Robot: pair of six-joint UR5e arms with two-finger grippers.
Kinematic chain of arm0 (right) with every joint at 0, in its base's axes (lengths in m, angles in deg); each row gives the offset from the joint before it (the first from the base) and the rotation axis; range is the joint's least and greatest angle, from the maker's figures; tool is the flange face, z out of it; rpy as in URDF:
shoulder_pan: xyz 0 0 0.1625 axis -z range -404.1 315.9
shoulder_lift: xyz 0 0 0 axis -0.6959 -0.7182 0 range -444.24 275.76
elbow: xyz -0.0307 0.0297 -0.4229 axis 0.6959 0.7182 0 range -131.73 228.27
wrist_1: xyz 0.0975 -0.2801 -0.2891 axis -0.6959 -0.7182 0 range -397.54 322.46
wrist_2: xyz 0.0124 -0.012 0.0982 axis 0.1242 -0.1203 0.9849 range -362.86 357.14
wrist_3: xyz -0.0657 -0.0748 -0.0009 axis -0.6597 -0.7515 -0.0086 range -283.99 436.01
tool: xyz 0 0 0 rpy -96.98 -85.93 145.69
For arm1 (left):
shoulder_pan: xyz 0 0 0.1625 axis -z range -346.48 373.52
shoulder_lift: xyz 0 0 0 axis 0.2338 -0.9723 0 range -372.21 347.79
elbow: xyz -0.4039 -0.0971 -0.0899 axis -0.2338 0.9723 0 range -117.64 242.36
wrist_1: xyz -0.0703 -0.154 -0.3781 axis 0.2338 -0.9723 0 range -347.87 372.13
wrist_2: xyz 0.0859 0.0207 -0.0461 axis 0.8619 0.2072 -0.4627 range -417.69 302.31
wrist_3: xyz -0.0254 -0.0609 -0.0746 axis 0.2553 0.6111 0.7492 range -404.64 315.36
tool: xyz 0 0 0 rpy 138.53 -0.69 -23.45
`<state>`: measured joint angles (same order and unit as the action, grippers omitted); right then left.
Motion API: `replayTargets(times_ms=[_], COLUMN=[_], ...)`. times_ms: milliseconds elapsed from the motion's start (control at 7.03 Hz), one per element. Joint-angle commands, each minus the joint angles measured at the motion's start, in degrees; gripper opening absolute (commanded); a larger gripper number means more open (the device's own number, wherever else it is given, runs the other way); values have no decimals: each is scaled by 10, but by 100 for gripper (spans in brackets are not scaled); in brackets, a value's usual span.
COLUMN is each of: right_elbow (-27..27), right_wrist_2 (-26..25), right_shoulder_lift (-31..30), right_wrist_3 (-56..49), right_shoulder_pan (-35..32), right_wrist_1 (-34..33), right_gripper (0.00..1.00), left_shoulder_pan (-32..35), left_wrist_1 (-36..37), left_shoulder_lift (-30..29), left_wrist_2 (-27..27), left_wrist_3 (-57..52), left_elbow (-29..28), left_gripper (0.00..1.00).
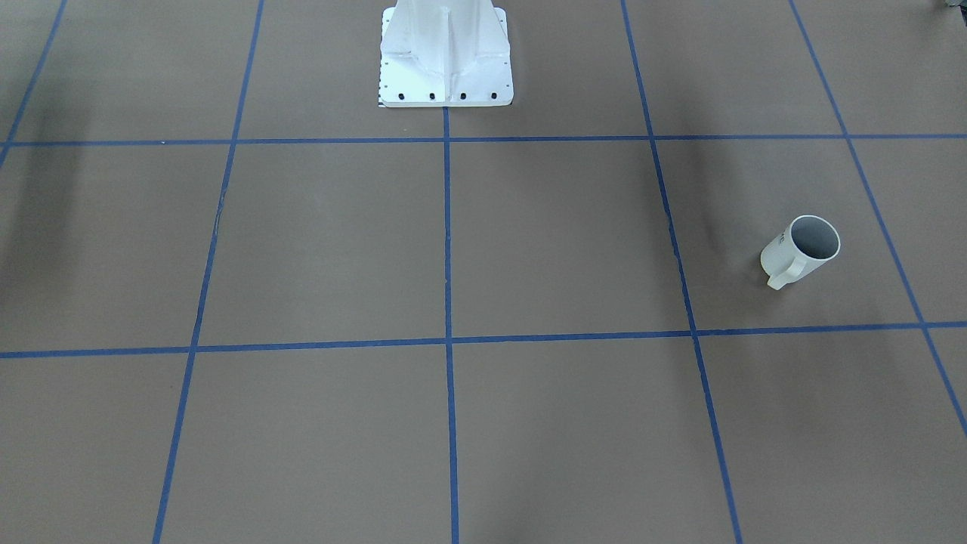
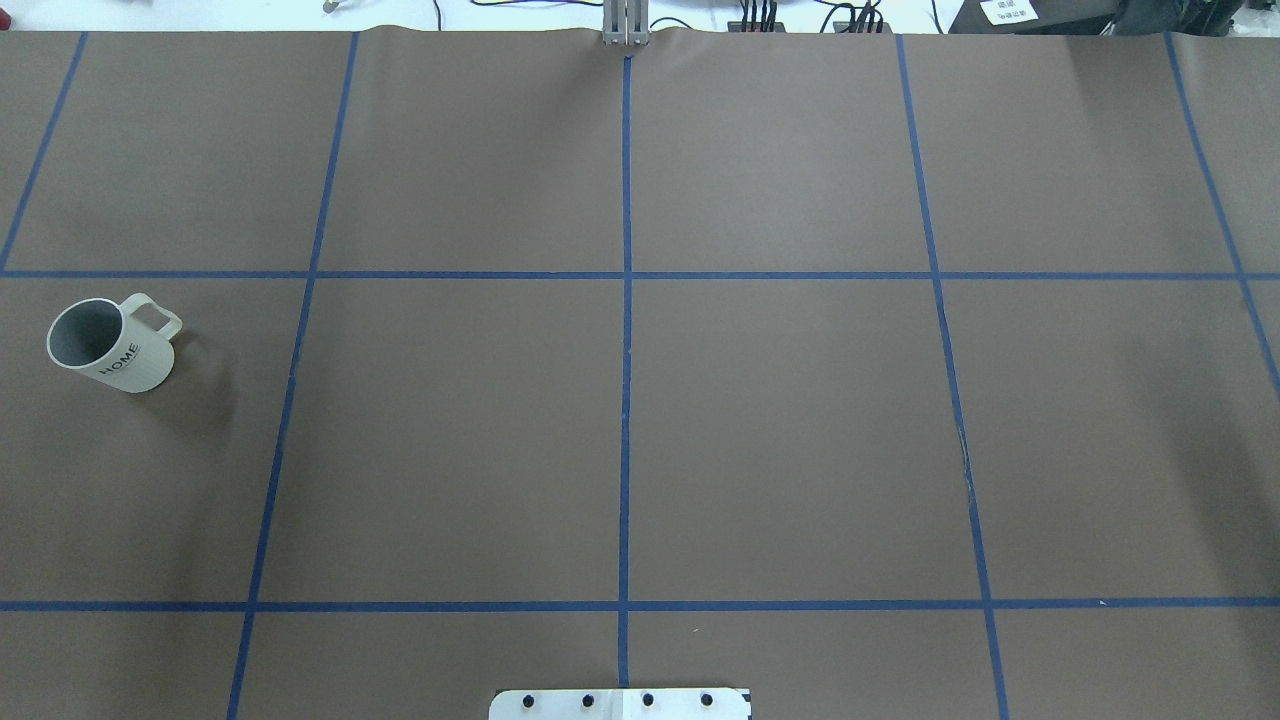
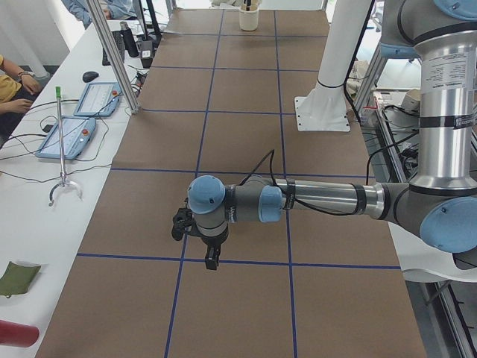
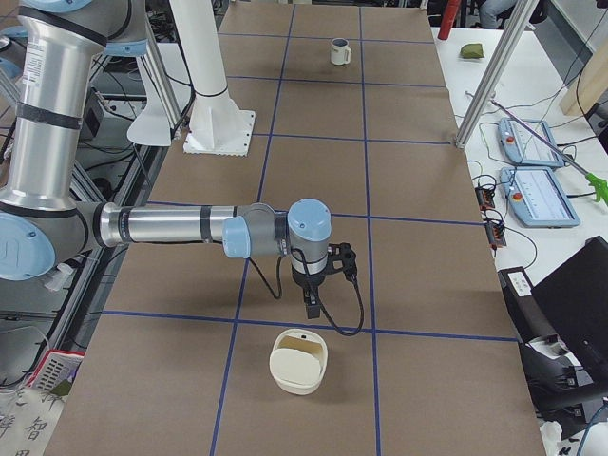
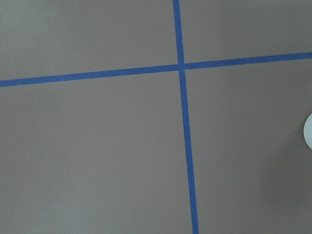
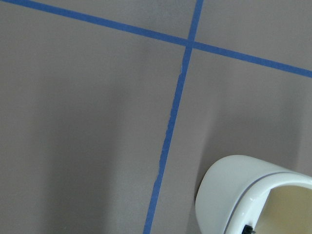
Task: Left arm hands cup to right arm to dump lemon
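Presently cannot tell the jaw opening of the left gripper [image 3: 212, 261] or the right gripper [image 4: 312, 310]. Both visible in the side views only, at an angle that hides the gap. Nothing evident between the fingers of either.

Moving outward: finds the cup [image 2: 112, 345] upright on the tabletop near its left end edge, roughly midway between the robot-side edge and the operators' edge, with the handle turned toward the operators' edge. Well apart from both grippers. Shows a plain grey interior as far as visible, so cannot confirm a lemon inside.

Notes a cream-white container [image 4: 298, 363] near the right end edge, close below the right gripper; judged the likely dump target.

Progress, as a judgement: at the very start. Cup not yet grasped; pick-up, hand-over and dump all outstanding.

Writing: reads "HOME" in dark capitals on the cup wall in the overhead view. No brand mark or other legible text.
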<state>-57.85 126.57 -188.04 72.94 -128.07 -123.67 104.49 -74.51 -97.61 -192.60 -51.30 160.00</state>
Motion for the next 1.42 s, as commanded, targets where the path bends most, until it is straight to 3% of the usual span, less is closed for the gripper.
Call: replayTargets(times_ms=[0, 427, 569, 854, 1281], right_elbow=[0, -7, -22, -17, -14], right_wrist_2=[0, 6, 7, 5, 12], right_shoulder_lift=[0, 9, 19, 25, 47], right_wrist_3=[-1, 0, 1, 2, 58], right_shoulder_pan=[-1, 0, -1, -2, -2], right_wrist_1=[0, 3, 38, 174, 205], right_gripper=[100, 100, 100, 100, 100], left_shoulder_pan=[0, 0, 0, 1, 1], left_wrist_1=[-7, -8, -11, -43, -145], left_shoulder_lift=[1, -7, -16, -36, -41], left_wrist_2=[0, -1, -2, -1, -5], left_wrist_3=[2, 7, 7, 8, 38], left_elbow=[11, 36, 41, 41, 33], left_gripper=[100, 100, 100, 100, 100])
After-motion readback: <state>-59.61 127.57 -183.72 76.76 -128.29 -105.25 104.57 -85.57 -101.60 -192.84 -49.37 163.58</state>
